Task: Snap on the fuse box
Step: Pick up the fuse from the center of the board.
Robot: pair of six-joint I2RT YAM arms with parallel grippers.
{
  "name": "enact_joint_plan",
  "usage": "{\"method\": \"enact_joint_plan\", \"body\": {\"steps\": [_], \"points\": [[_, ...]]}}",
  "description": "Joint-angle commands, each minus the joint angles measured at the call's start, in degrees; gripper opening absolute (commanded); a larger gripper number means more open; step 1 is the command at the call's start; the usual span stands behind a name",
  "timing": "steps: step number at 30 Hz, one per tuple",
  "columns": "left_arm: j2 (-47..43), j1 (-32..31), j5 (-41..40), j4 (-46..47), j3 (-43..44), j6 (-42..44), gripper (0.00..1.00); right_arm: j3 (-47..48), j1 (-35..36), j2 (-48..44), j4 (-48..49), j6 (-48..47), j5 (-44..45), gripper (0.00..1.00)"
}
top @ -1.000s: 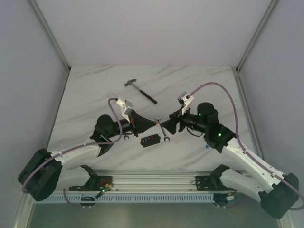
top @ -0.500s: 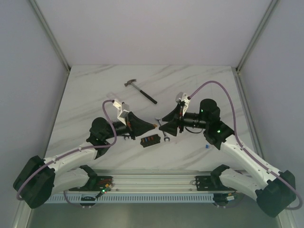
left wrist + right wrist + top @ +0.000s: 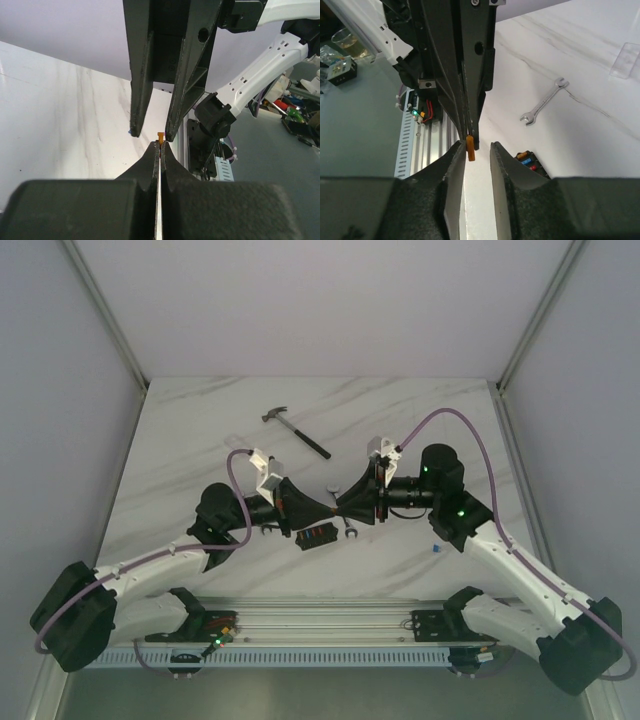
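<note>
Top view, left to right. The left arm reaches in over the marble table. A wrench lies under its wrist, and only one end shows. A black-handled hammer lies well apart, toward the far side.

The fuse box lies flat on the table. It sits just on the near side of the point where the two grippers meet and is not held by either. Its coloured fuses are too small to count here. In the right wrist view only one corner of it shows, with blue, orange and red fuses; the rest is cut off behind that gripper's finger.

The left gripper is closed tight, pinching a small orange fuse at its very tip. Most of the fuse is hidden between the pads.

The right gripper faces the left gripper tip to tip. Its jaws are partly apart and straddle the fuse, with a gap visible on at least one side. Whether one pad touches the fuse cannot be told. In the top view the two tips merge into a single dark shape, and the fuse is only a small orange speck there.

A second wrench lies just right of the fuse box, its middle hidden under the right gripper. A tiny blue object rests beside the right arm and is too small to identify.
</note>
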Motion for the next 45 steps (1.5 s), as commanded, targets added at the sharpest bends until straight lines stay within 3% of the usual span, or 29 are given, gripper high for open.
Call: {"method": "enact_joint_plan", "body": {"steps": [1,6,20,23,26,31,37,45], "points": [[0.6,-0.5,2.2,0.4,1.9,2.1,0.00,2.6,-0.1,0.2,-0.4,-1.4,-3.8,0.29],[0.7,-0.7,2.5,0.6,2.1,2.1,0.00,2.7,-0.1,0.7,-1.5,-2.3,-5.1,0.18],[1.1,-0.8,2.4,1.8,2.3,1.7,0.00,3.5,-0.2,1.4,-4.5,-4.7,-8.4,0.20],[1.7,-0.9,2.7,2.5,2.3,1.3,0.00,3.7,-0.2,1.6,-4.7,-4.9,-8.8,0.13],[2.2,-1.1,3.0,2.7,2.5,1.1,0.00,3.8,-0.2,1.8,-4.9,-5.2,-8.7,0.00],[2.1,-1.1,1.9,1.8,1.8,1.3,0.00,4.1,-0.2,2.2,-6.1,-5.5,-6.7,0.00],[-1.0,-1.1,-6.0,-4.9,-1.2,1.1,0.25,4.3,0.2,2.2,-10.1,-3.0,3.6,0.00],[-9.4,-0.8,-25.0,-19.6,-6.0,-4.6,0.51,5.5,3.3,4.6,-16.7,5.1,24.7,0.00]]}}
